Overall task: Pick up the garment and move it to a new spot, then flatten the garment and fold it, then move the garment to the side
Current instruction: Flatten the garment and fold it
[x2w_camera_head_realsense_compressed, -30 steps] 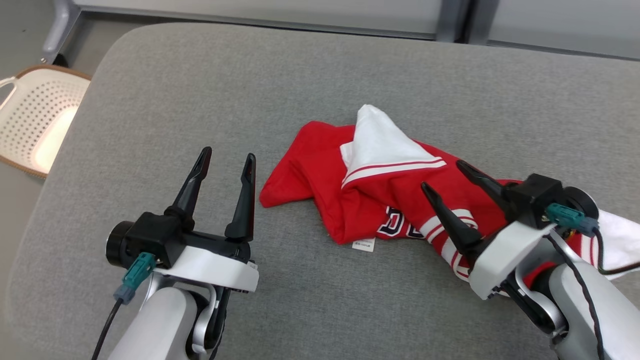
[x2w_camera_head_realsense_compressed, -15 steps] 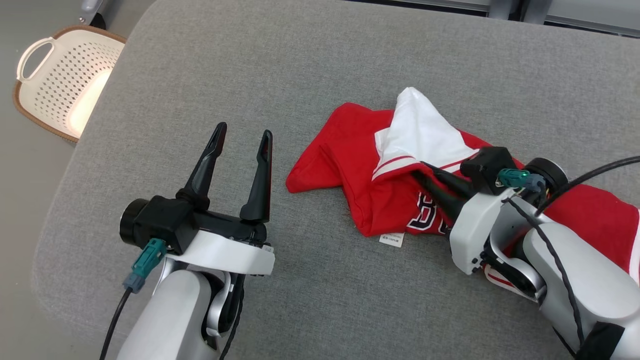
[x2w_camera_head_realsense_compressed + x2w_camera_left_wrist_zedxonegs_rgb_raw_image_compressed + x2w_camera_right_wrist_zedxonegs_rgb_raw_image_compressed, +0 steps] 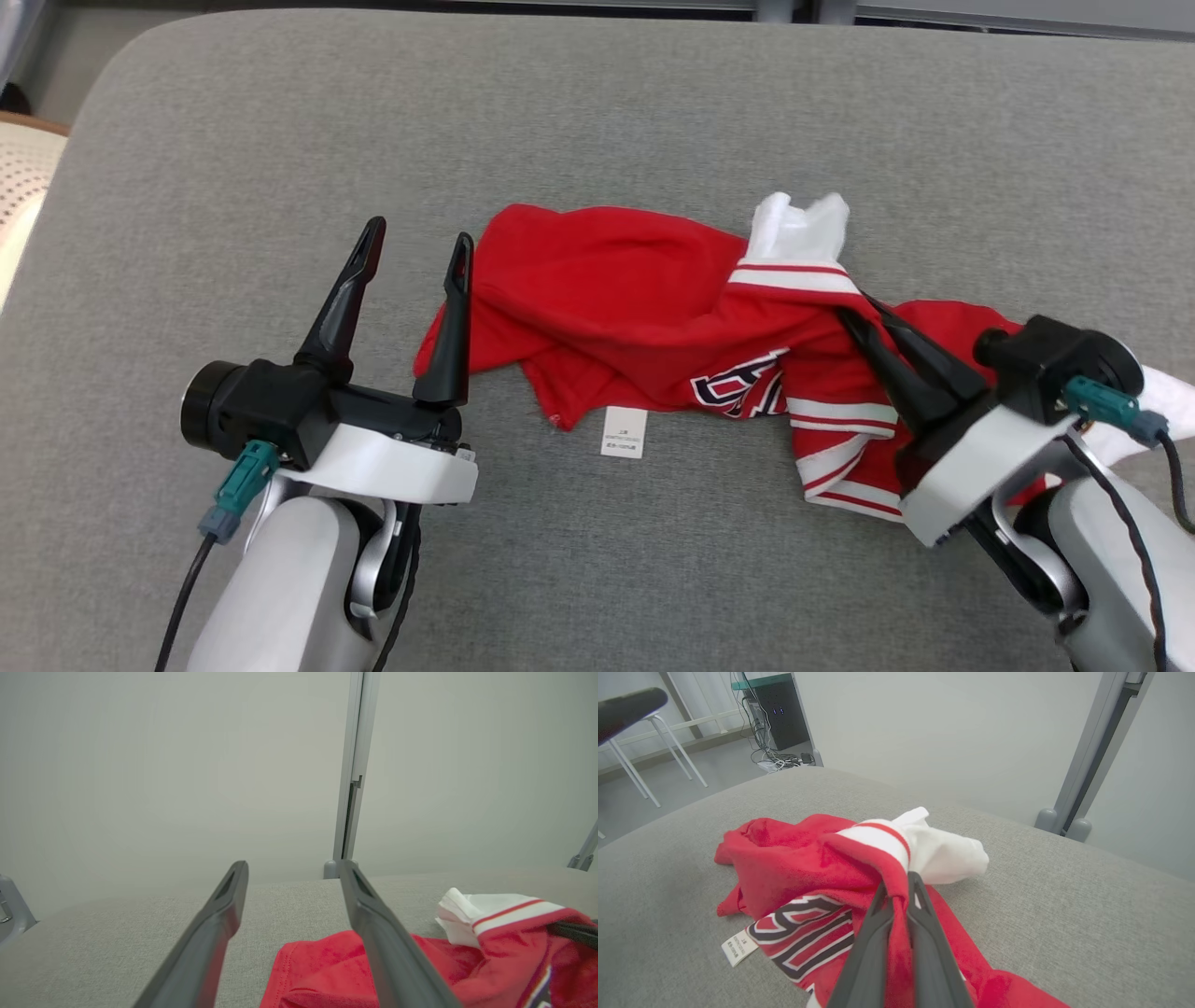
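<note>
**ENTRY: Red garment, pinched at the striped band, free end towards the left arm**

Change since a second ago: the right tool (image 3: 851, 306) stood open over the cloth and its fingers are now closed together on a fold. The garment (image 3: 616, 280) was bunched under a broad white flap and is now drawn out into a longer, flatter band. The head camera has also shifted, so part of the apparent movement is the view's own. The left tool (image 3: 418, 233) is as it was, fingers spread wide and holding nothing.

Location: the garment lies on the grey padded table (image 3: 280, 121), about mid-table, with all but the pinched fold resting on it.

Grip: the right tool's fingers clamp red cloth just below the red-and-white striped band. The white panel (image 3: 798, 224) bulges out beyond their tips.

Lie: the long axis runs across the table from left to right. From the right tool, most of the cloth extends towards the robot's left. The red left end reaches the left tool's inner finger, though whether they touch cannot be told.

Other marks: a white label (image 3: 624, 432) lies on the near edge, and a basket (image 3: 19, 177) sits off the table's left side.

Judgement: the left arm is the nearer to the free end. A lift by the right tool alone would probably trail that end along the table.
</note>
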You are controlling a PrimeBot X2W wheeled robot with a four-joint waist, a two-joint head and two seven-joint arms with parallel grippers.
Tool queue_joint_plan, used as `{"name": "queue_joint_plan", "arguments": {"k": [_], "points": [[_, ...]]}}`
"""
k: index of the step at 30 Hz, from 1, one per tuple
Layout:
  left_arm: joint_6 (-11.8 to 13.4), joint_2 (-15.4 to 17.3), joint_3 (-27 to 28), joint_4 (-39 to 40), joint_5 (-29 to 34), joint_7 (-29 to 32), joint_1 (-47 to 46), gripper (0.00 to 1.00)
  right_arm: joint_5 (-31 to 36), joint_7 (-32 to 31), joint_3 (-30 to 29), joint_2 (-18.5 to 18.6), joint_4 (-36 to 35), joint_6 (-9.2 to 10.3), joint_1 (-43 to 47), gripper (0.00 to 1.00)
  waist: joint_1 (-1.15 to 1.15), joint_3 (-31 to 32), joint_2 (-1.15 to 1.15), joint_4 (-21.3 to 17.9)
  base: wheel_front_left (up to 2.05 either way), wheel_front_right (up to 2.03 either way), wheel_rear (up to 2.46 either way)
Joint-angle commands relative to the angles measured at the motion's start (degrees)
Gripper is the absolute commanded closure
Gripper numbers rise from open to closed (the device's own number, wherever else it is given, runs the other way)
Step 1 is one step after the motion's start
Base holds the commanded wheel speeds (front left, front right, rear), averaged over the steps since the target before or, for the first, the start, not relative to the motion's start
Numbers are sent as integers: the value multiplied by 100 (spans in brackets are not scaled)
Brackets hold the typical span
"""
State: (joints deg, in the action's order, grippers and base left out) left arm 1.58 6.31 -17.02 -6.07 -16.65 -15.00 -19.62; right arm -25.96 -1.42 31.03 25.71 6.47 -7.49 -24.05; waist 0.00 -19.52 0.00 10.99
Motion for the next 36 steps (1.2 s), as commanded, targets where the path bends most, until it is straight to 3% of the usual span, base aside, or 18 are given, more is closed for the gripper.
{"name": "queue_joint_plan", "arguments": {"k": [1,8,14,16,17,18,28,36], "points": [[-7,29,25,-6,29,-24,-98,0,57,43,-91,-19,-76,1,161,100,0,8,0,-212,0,0,0],[1,107,76,-77,43,-25,-25,0,256,128,-1011,-415,-559,0,1469,100,0,96,0,-558,0,0,0],[46,180,109,-61,12,-7,70,0,251,173,-1685,-877,-501,1,2210,100,0,138,0,-739,0,0,0],[55,211,116,-55,8,20,121,0,247,167,-1812,-976,-442,1,2304,51,0,148,0,-796,0,0,0],[66,228,124,-43,3,30,142,0,200,196,-1859,-1039,-445,1,2323,6,0,150,0,-817,0,0,0],[82,250,137,-33,-3,43,155,0,192,222,-1906,-1070,-440,1,2334,0,0,152,0,-838,0,0,0],[313,345,275,73,-52,103,433,0,331,605,-2496,-1088,-929,0,2187,0,0,394,0,-999,0,0,0],[477,388,320,144,-92,118,843,0,738,451,-2917,-1074,-1177,0,2072,0,0,787,0,-1053,0,0,0]]}}
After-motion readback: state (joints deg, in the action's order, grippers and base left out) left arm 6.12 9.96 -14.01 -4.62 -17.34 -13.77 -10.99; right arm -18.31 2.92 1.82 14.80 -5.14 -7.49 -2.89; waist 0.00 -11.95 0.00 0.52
